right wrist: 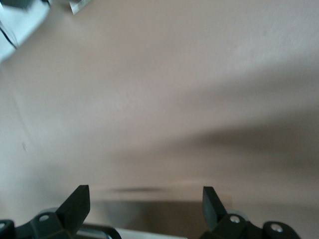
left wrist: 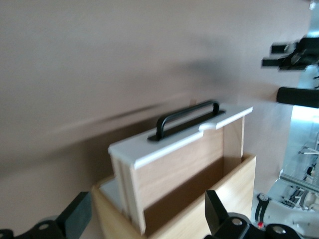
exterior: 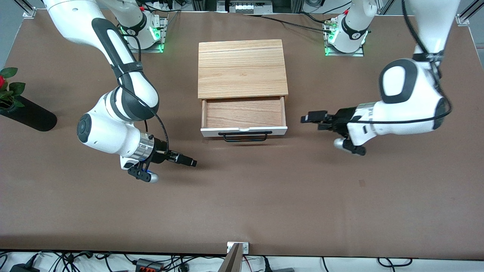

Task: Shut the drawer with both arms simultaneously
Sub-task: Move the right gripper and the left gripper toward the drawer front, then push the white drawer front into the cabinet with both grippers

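The drawer (exterior: pixel 244 113) stands pulled out of its light-wood casing (exterior: pixel 242 68), with the reddish-brown inside showing. Its white front panel (exterior: pixel 280 131) and black bar handle (exterior: pixel 245 136) face the front camera. My left gripper (exterior: pixel 312 121) is open well above the table beside the drawer's front corner, toward the left arm's end. In the left wrist view the drawer (left wrist: pixel 174 164) and its handle (left wrist: pixel 187 118) lie ahead of the open left gripper (left wrist: pixel 147 219). My right gripper (exterior: pixel 191 162) is open and empty well above bare table, apart from the drawer toward the right arm's end. In the right wrist view the right gripper (right wrist: pixel 144 199) has table ahead, with the drawer's front and handle at the bottom edge.
A black vase (exterior: pixel 28 113) with a red flower lies at the table edge at the right arm's end. The arm bases (exterior: pixel 346 37) stand at the table's edge farthest from the front camera, either side of the casing. Brown table (exterior: pixel 242 204) stretches wide between the drawer and the front camera.
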`<state>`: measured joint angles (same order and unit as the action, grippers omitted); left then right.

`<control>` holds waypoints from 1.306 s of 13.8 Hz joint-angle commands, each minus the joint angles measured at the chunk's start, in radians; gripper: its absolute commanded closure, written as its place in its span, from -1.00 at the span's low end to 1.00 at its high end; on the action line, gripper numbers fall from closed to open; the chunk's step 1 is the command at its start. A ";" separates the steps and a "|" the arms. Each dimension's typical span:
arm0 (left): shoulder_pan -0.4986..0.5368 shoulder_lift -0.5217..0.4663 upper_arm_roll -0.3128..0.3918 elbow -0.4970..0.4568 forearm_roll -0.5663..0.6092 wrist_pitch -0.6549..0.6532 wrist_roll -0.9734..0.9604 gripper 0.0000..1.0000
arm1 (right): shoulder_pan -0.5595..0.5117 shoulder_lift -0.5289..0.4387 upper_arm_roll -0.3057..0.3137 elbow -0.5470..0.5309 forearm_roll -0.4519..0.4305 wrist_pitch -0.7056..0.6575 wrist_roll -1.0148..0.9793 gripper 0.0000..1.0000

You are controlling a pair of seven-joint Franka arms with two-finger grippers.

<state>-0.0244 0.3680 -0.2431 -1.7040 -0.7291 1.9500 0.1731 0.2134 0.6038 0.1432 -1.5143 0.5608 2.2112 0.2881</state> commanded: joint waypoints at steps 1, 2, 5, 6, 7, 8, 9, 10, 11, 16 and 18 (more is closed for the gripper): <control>0.011 0.083 -0.050 0.009 -0.093 0.099 0.123 -1.00 | -0.003 0.005 0.001 0.016 0.025 -0.147 -0.088 -1.00; 0.009 0.107 -0.062 0.007 -0.128 0.136 0.156 -1.00 | -0.003 0.005 0.001 0.016 0.024 -0.180 -0.134 -1.00; 0.008 0.158 -0.122 0.007 -0.162 0.280 0.181 -1.00 | -0.014 0.002 -0.005 0.016 0.013 -0.303 -0.278 -1.00; 0.008 0.179 -0.148 0.007 -0.162 0.334 0.181 -1.00 | -0.017 0.002 -0.005 0.016 0.013 -0.301 -0.314 -1.00; 0.008 0.196 -0.169 0.007 -0.162 0.380 0.181 -1.00 | -0.019 0.004 -0.007 0.016 0.011 -0.301 -0.325 -1.00; 0.006 0.213 -0.179 0.007 -0.162 0.414 0.184 -1.00 | -0.017 0.007 -0.007 0.016 0.010 -0.295 -0.328 -1.00; 0.001 0.224 -0.183 0.007 -0.162 0.428 0.206 -1.00 | -0.016 0.022 -0.007 0.016 -0.008 -0.277 -0.328 -1.00; -0.003 0.229 -0.183 0.003 -0.162 0.429 0.227 -1.00 | -0.011 0.028 -0.007 0.013 -0.028 -0.259 -0.328 -1.00; -0.003 0.229 -0.183 -0.015 -0.164 0.432 0.239 -1.00 | -0.005 0.042 -0.007 0.013 -0.030 -0.227 -0.328 -1.00; -0.003 0.221 -0.205 -0.092 -0.164 0.435 0.241 -1.00 | 0.040 0.048 -0.001 0.000 -0.021 -0.215 -0.279 -1.00; -0.002 0.221 -0.222 -0.118 -0.164 0.434 0.241 -1.00 | 0.043 0.048 -0.001 -0.030 -0.021 -0.298 -0.280 -1.00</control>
<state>-0.0355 0.6050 -0.4410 -1.7805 -0.8662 2.3647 0.3803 0.2551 0.6559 0.1393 -1.5200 0.5446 1.9719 0.0000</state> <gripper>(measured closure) 0.000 0.000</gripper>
